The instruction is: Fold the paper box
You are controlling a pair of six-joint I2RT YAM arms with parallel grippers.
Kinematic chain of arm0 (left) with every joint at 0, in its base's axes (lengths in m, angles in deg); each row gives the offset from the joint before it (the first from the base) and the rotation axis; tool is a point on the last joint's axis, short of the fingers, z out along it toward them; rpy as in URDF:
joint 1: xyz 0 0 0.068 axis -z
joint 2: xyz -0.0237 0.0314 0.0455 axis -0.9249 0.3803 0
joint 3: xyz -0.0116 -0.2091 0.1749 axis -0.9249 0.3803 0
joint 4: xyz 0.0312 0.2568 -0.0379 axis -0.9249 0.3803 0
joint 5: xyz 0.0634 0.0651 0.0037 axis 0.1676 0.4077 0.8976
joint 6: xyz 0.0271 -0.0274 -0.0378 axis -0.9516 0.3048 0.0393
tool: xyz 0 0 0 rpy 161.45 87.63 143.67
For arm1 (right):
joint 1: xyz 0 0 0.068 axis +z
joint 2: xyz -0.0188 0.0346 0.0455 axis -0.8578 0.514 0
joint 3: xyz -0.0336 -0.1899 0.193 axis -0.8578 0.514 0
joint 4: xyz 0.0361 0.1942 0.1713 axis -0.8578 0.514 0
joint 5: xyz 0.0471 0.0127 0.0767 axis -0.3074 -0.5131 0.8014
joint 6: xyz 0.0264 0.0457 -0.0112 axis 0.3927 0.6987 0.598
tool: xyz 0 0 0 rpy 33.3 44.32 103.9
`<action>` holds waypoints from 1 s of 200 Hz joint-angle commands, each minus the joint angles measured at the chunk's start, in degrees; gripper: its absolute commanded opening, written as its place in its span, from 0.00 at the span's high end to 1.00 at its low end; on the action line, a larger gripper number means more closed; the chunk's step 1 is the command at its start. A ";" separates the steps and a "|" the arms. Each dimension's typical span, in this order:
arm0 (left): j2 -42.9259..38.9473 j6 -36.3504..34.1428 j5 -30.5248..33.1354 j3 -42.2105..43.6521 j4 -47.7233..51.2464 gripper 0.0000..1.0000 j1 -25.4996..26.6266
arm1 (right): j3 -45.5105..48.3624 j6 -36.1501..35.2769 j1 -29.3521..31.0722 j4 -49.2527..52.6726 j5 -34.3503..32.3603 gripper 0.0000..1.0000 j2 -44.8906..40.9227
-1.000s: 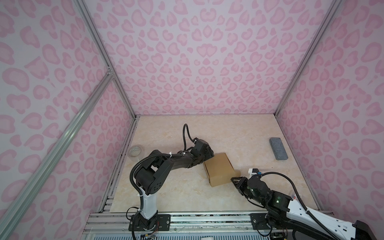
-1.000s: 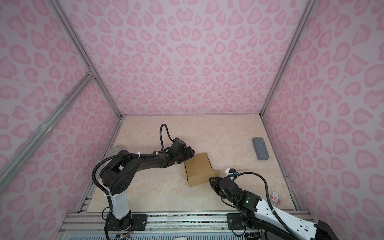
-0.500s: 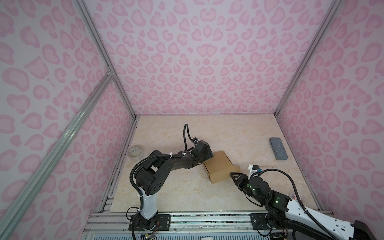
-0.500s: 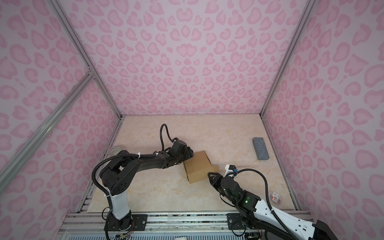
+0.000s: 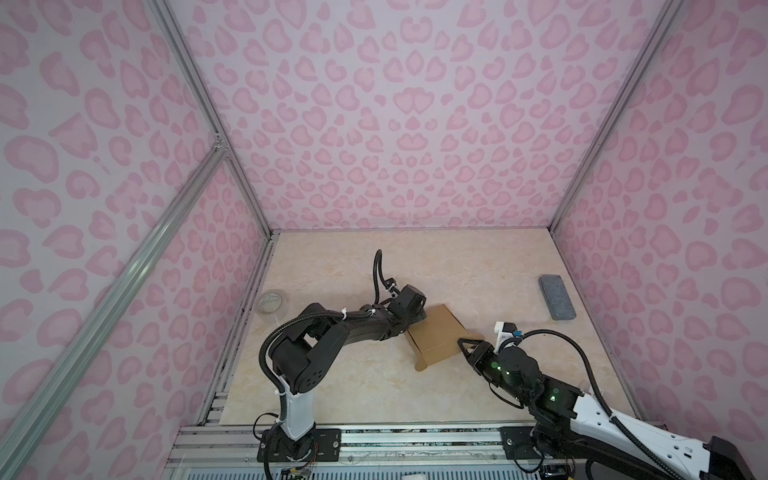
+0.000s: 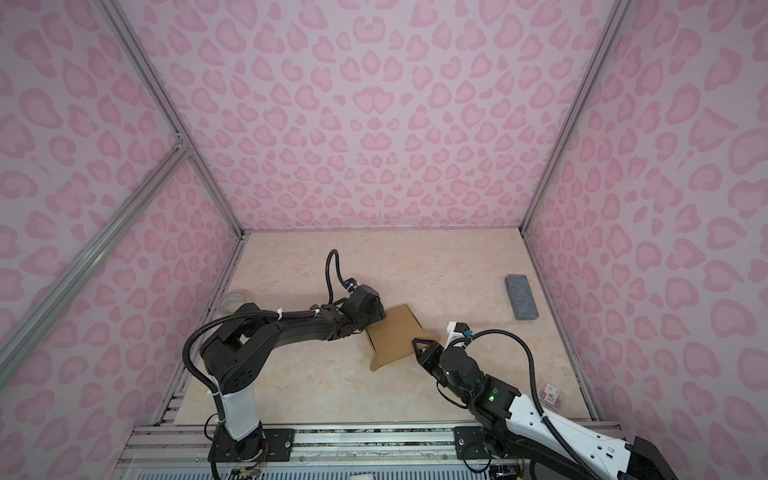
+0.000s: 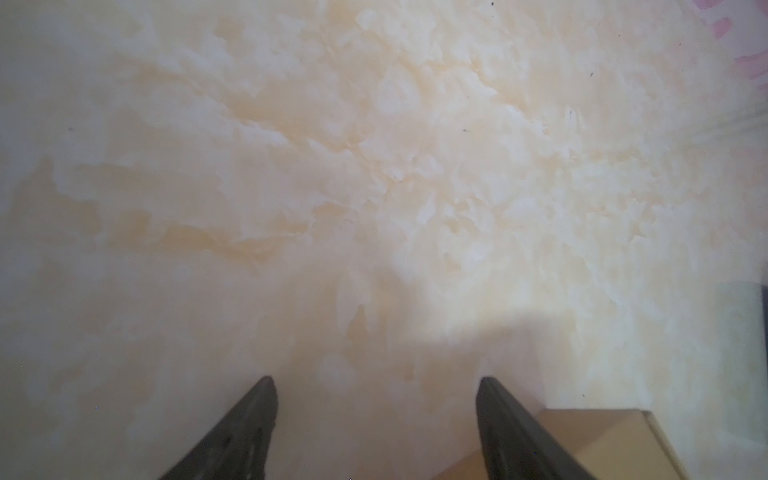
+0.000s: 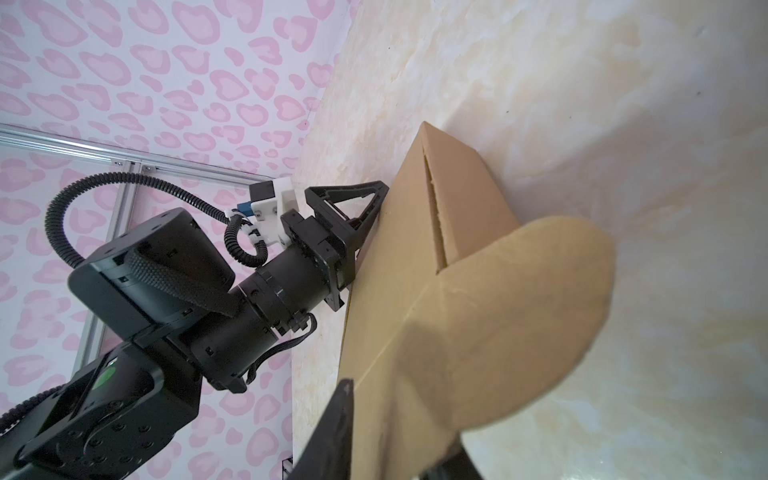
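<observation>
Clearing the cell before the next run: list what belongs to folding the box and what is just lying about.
In the job: paper box, left gripper open beside it, right gripper part open by its rounded flap.
Lying about: grey block, clear tape roll, small labelled packet.

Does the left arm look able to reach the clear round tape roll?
Probably yes: the clear round tape roll lies unobstructed on the beige table beside that arm, whose fingers are open, empty.

Bare counter [image 5: 353, 386] ahead of my left hand [image 7: 374, 382] and along the near edge: free passage. Middle blocked by paper box [image 5: 436, 336], my right hand [image 5: 461, 341] against it. Grey block [image 5: 557, 297] and tape roll [image 5: 270, 301] sit near side walls.
</observation>
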 commanded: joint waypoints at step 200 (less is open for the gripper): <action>-1.31 -14.04 -9.45 -11.79 11.74 0.22 -9.88 | -17.07 -8.95 0.37 44.36 1.03 0.54 -11.79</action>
